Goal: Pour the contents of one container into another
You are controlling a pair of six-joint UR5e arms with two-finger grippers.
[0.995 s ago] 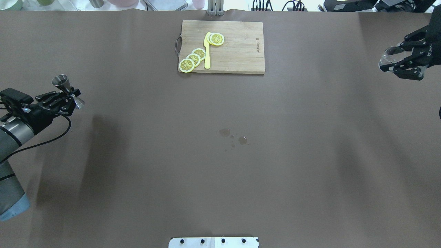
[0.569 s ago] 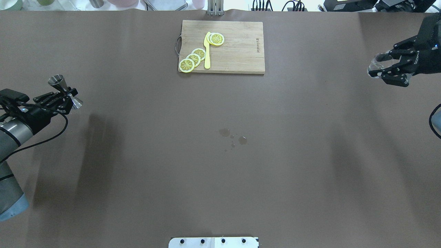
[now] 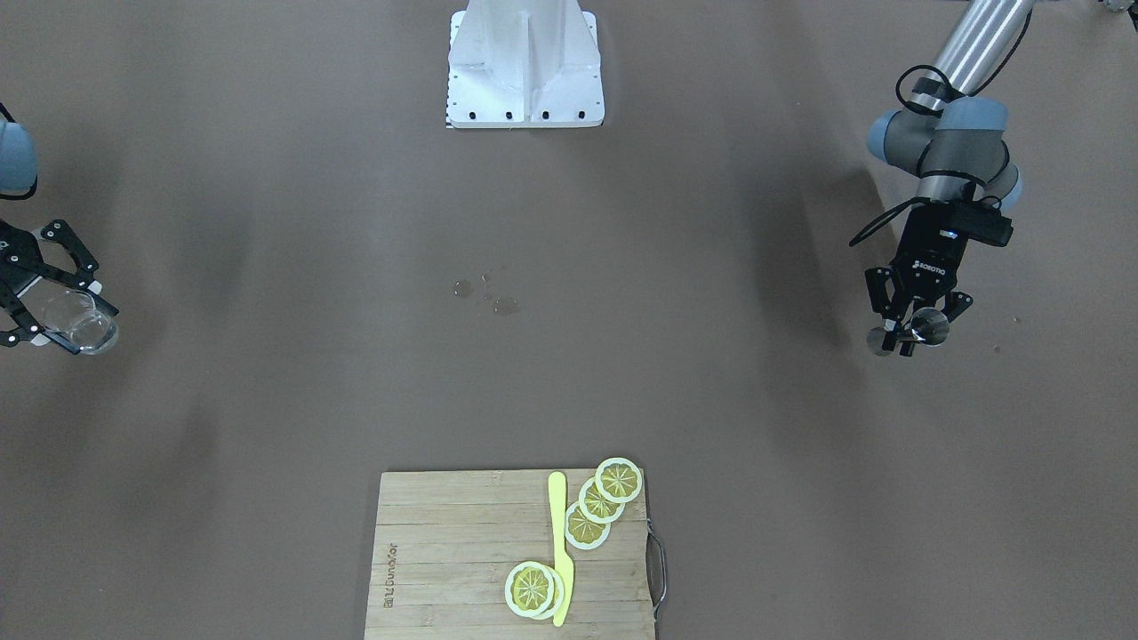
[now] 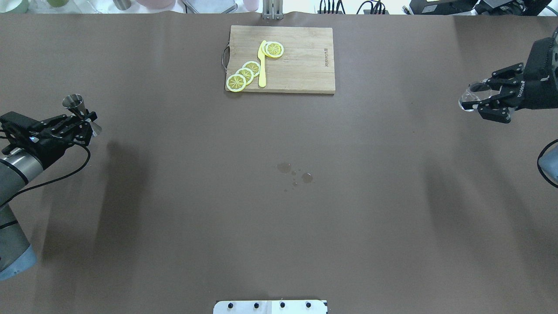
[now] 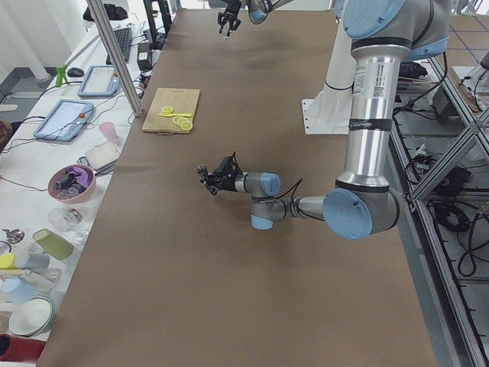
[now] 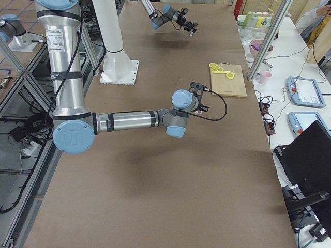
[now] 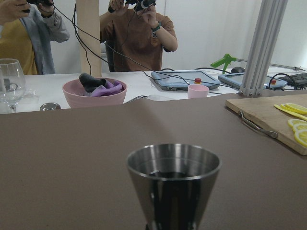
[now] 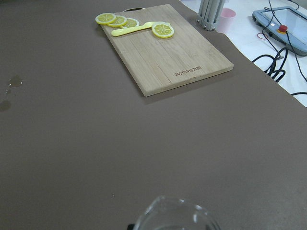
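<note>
Left gripper (image 4: pixel 87 123): clenched on the steel jigger (image 4: pixel 74 103), upright, at 9 o'clock of the counter (image 4: pixel 279 244), barely shifted
Right gripper (image 4: pixel 483 96): grasping the clear glass (image 4: pixel 469 97) at 3 o'clock, drifted inward
Meaning: containers well apart; pour not yet begun

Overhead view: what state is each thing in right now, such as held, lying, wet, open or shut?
left pincer: shut on the jigger.
jigger: held upright; contents unclear.
right pincer: shut on the glass.
glass: held, looks empty.
cutting board: lying flat on the table.
lemon slices: cut, lying on the cutting board.
yellow knife: lying flat on the cutting board.
table: wet drops near its middle.
</note>
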